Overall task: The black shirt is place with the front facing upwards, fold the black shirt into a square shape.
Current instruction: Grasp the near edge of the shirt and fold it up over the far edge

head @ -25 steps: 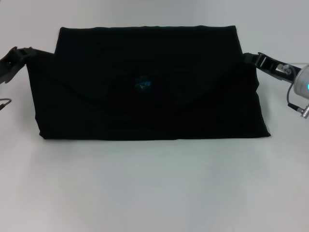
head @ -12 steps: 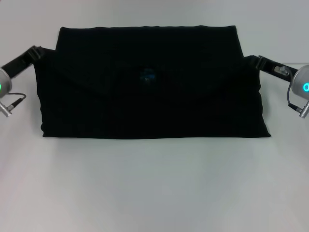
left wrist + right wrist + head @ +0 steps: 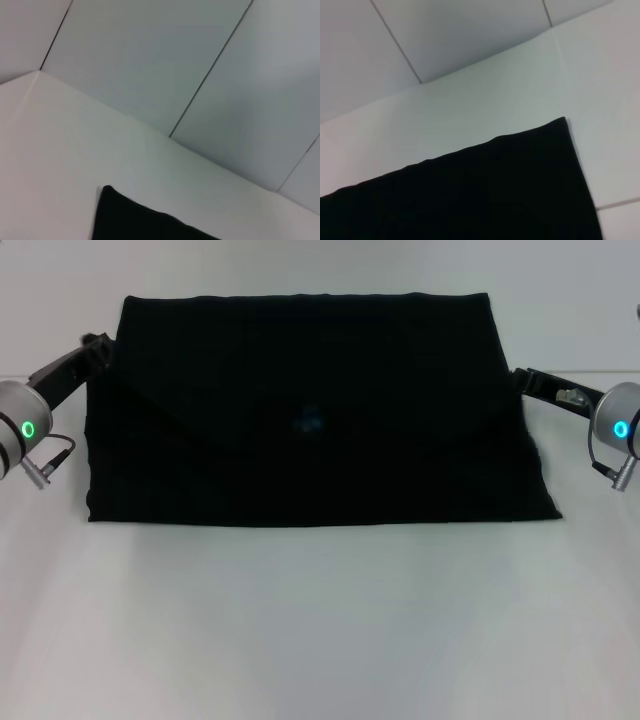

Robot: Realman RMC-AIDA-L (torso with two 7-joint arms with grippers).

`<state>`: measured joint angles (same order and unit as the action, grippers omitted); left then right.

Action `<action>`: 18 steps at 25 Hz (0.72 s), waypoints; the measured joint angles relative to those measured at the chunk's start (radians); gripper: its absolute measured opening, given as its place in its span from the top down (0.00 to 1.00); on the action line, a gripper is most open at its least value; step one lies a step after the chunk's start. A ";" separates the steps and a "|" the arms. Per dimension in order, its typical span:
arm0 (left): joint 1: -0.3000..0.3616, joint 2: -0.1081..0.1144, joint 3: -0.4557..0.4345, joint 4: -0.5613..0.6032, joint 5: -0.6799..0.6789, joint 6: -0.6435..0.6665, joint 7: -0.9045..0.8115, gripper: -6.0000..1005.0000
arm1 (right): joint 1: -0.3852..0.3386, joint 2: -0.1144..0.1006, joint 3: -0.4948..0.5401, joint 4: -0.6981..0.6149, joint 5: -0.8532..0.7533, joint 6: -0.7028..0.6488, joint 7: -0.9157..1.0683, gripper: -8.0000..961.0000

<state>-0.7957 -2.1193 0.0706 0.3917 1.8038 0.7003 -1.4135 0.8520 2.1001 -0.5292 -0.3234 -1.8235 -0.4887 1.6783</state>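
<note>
Lies partly on the white table (image 3: 320, 640), its sides held up by the grippers: the black shirt (image 3: 310, 420), folded into a wide band, far edge straight, near edge running roughly level. No lettering legible on the cloth; only a faint blue speck near its middle, perhaps the neck label (image 3: 308, 423), too dim to read.

Sits at nine o'clock of the shirt: the left gripper (image 3: 97, 344), reaching in against the cloth's left edge near the far corner. Sits at three o'clock: the right gripper (image 3: 522, 378), meeting the right edge of the cloth. Both sets of jaws are nearly shut, tips merging with the dark fabric.

Shows in the left wrist view only a corner of the black shirt (image 3: 140, 222) on the table, with pale wall panels (image 3: 165, 55) behind. Shows in the right wrist view a broad stretch of the black shirt (image 3: 470, 195) ending in a sharp corner.
</note>
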 joint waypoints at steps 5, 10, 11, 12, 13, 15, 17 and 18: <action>0.012 0.001 0.000 -0.010 -0.037 0.004 0.015 0.76 | -0.007 0.000 0.000 0.023 0.121 -0.016 -0.106 0.76; 0.032 0.004 -0.005 -0.017 -0.043 0.013 -0.006 0.68 | -0.026 -0.003 0.000 0.025 0.159 -0.060 -0.121 0.61; 0.042 0.007 -0.001 -0.017 -0.042 0.029 -0.033 0.66 | -0.034 -0.005 0.000 0.022 0.159 -0.092 -0.122 0.58; 0.052 0.010 0.004 -0.016 -0.041 0.047 -0.063 0.64 | -0.043 -0.008 0.000 0.016 0.157 -0.134 -0.125 0.55; 0.068 0.017 0.021 -0.014 -0.039 0.089 -0.109 0.63 | -0.052 -0.009 0.000 0.011 0.155 -0.176 -0.128 0.53; 0.112 0.033 0.064 -0.004 -0.031 0.208 -0.208 0.59 | -0.083 -0.014 0.000 -0.012 0.151 -0.301 -0.136 0.47; 0.156 0.047 0.108 0.028 -0.011 0.342 -0.307 0.45 | -0.117 -0.017 -0.009 -0.038 0.149 -0.408 -0.139 0.37; 0.174 0.049 0.123 0.051 0.003 0.381 -0.350 0.33 | -0.137 -0.021 -0.025 -0.051 0.149 -0.472 -0.140 0.32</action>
<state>-0.6222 -2.0703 0.1935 0.4431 1.8070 1.0815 -1.7633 0.7147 2.0791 -0.5544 -0.3748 -1.6746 -0.9611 1.5384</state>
